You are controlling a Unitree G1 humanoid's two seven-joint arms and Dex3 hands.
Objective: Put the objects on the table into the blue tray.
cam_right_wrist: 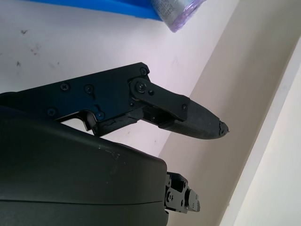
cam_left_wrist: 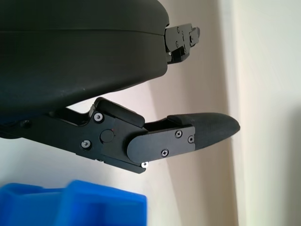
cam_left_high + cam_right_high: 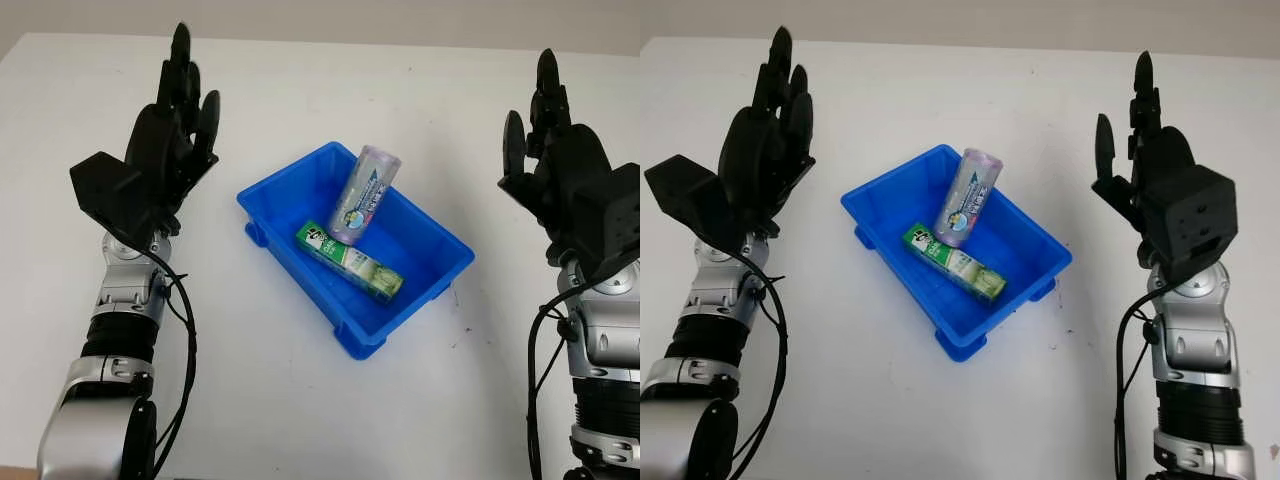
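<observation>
Head camera views: we recorded one rectangular blue plastic tray (image 3: 436, 232) at the centre of the white table (image 3: 300, 400), set at a slant. Inside it lay a long green-and-white cardboard carton (image 3: 350, 262) flat on the tray floor, and a pale purple printed cylindrical canister (image 3: 365, 193) leaning over the carton's far end against the far wall. We judged the tabletop work done.

We noted our black left hand (image 3: 165, 140) raised left of the tray and our black right hand (image 3: 1150, 170) raised right of it, both well apart from it, holding nothing, fingers extended.

Left wrist view: one fingertip (image 2: 207, 129) straight, a blue tray corner near it.

Right wrist view: one fingertip (image 1: 200, 122) straight, the canister's end beyond.

Handling, by our judgement: carton light, crushable, best taken across its narrow sides; canister light, smooth, liable to roll, best gripped around mid-body.
</observation>
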